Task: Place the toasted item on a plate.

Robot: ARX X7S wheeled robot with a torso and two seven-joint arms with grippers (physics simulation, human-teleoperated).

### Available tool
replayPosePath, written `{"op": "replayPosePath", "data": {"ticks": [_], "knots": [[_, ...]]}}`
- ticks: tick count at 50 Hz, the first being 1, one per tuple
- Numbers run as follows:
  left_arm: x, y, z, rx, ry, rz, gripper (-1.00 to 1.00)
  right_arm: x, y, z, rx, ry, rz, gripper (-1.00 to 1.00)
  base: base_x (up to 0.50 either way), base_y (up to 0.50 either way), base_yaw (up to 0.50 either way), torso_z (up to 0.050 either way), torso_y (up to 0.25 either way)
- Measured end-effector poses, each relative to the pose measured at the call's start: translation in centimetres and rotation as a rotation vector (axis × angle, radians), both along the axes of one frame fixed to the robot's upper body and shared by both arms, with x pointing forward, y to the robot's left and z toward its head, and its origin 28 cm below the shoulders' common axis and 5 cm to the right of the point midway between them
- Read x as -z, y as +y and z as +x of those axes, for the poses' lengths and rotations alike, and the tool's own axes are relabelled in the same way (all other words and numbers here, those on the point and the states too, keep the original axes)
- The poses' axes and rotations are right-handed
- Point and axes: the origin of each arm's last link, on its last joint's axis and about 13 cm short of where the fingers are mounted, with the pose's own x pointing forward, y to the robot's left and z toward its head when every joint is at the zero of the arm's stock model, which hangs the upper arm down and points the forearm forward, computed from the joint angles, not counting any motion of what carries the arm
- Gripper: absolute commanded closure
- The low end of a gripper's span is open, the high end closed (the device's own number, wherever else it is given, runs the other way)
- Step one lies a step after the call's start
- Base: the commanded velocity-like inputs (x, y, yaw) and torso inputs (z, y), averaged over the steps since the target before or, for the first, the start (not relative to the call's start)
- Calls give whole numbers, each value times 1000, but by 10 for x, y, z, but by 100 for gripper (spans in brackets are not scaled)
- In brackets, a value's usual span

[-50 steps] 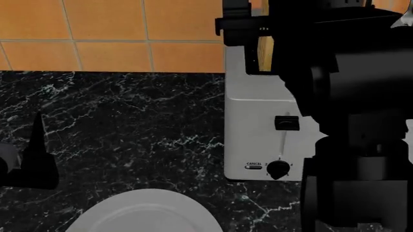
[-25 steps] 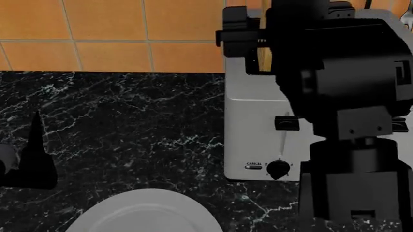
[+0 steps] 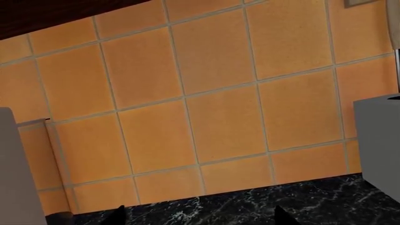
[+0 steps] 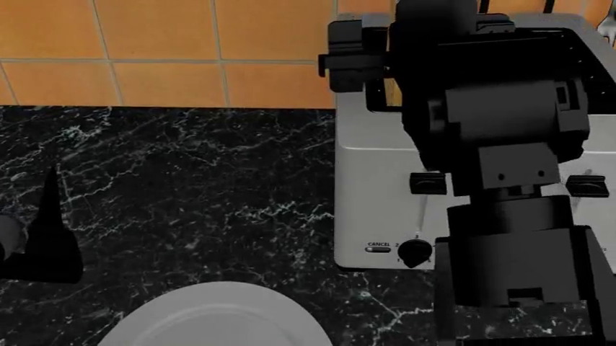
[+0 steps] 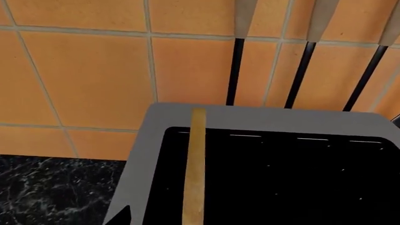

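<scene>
Golden-tan and seen edge-on, the toasted item (image 5: pixel 195 168) stands upright in the toaster (image 5: pixel 262 164), in the slot nearest its left wall, with its top edge proud of the opening so you can take it from above. Your right gripper (image 4: pixel 371 61) hangs over that end of the toaster, lined up on the slice; in the head view its fingers seem to sit either side of the tan edge, but I cannot tell whether they are parted or have closed on it. Your left gripper (image 4: pixel 43 231) waits low over the black marble counter (image 4: pixel 212 180), well clear, with its finger tips set wide. The plate (image 4: pixel 216 317) lies on the counter in front of the toaster, to its left, and nothing stands between them. Dark utensil handles (image 5: pixel 300 70) hang on the tiled wall (image 3: pixel 206 108) behind, so lift straight up, I judge, before swinging across.
</scene>
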Motion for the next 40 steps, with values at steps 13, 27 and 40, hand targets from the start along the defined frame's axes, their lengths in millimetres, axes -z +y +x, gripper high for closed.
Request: {"op": "replayPosePath", "data": {"ticks": [13,27,40], "knots": [[1,0,-1,-1,2,0,-100,9,0,5,-5,20,-1,-100,0,0,0,0,0],[1,0,-1,-2,2,2,-100,15,0,7,-5,30,12,100,0,0,0,0,0],[-1,0,-1,-2,-3,3,-100,11,0,5,-2,17,25,100,0,0,0,0,1]]}}
